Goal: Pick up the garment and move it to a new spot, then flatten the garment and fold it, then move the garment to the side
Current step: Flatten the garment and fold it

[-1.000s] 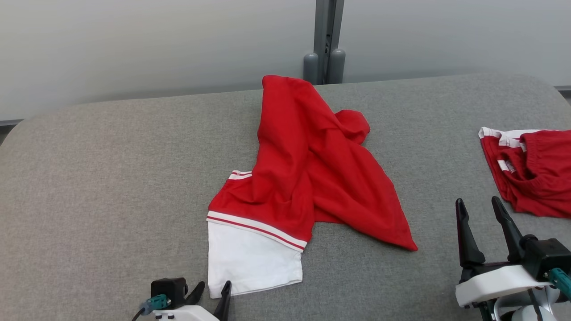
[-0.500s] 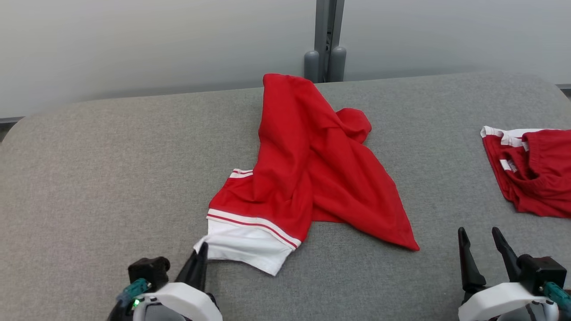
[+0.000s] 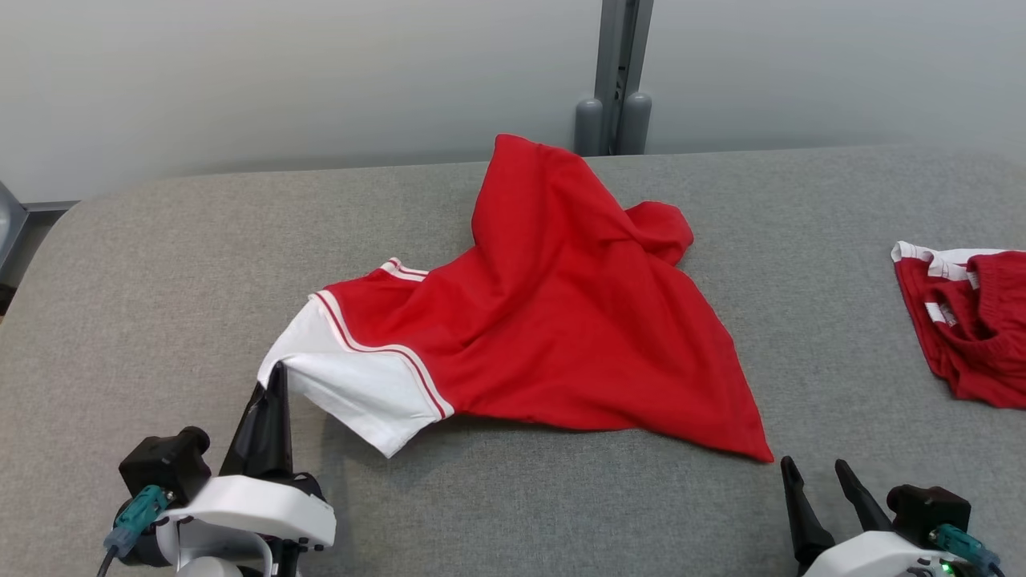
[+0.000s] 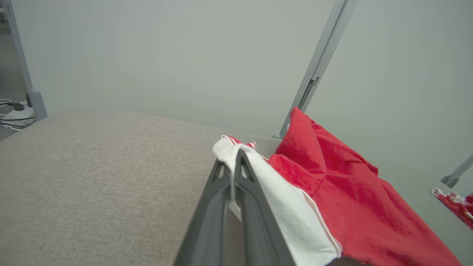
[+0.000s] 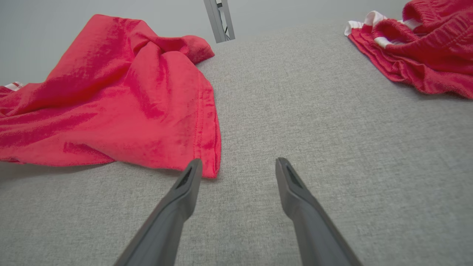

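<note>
A crumpled red fabric garment (image 3: 561,320) with a white, red-striped end lay across the middle of the frame on the grey woven surface (image 3: 160,264). Its far end was near the grey metal post (image 3: 616,80) at upper centre. At lower left, the left tool (image 3: 275,373) was clenched on the garment's white corner, holding it raised off the surface. At lower right, the right tool (image 3: 813,466) was released, fingers spread, near the garment's pointed red corner. A red-and-white bundled cloth (image 3: 974,328) lay well apart at the right edge.
</note>
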